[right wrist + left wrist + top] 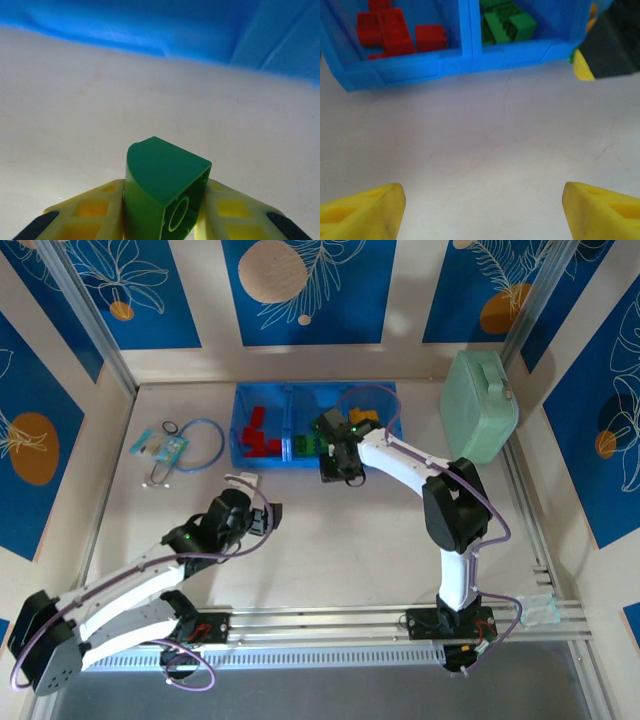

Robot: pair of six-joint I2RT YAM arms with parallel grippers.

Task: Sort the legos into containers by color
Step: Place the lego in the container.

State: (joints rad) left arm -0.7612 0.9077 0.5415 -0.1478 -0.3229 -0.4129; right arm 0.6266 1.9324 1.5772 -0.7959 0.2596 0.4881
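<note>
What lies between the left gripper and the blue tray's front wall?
Bare tabletop, nothing else. In the left wrist view, the stretch from the open left gripper to the tray holds no lego.

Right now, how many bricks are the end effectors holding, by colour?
Green brick: 1
Red: 0
Yellow: 0
Total: 1

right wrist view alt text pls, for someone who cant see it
A green lego brick is clamped between the right gripper's two yellow fingers, pale tabletop beyond it. The blue tray's blurred wall runs across the top.
</note>
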